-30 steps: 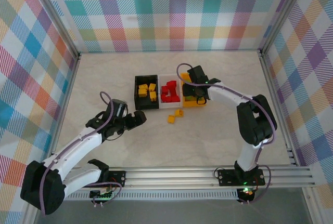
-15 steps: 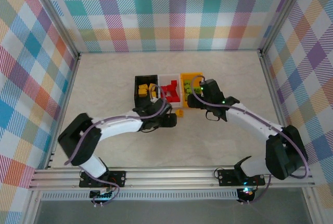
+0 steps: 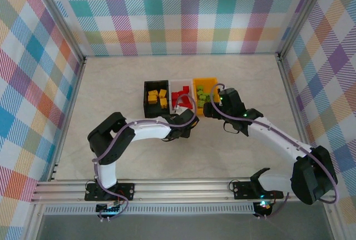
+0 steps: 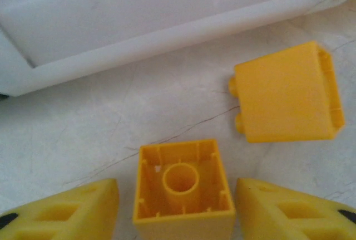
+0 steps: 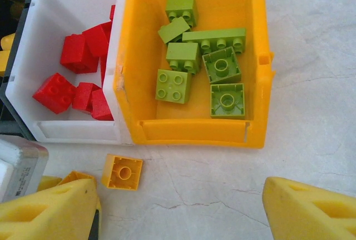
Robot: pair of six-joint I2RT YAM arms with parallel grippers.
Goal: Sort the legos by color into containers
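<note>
Yellow plastic, light, stiff and slick: I judged the upturned brick (image 4: 182, 181) needed pinching on 2 flat opposite walls. It lay on the table (image 4: 83, 123) near the white bin (image 4: 139, 23), between the parted fingers of my left gripper (image 4: 177, 212); the right gripper (image 5: 178, 218) gaped empty.

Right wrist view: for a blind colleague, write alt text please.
Orange plastic bin holding lime green bricks, beside a white plastic bin of red bricks. One yellow brick lies on its side on the table, before the open right tool.

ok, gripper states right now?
Left gripper: open, straddling a yellow brick, not clamped on it.
Right gripper: open, holding nothing.
</note>
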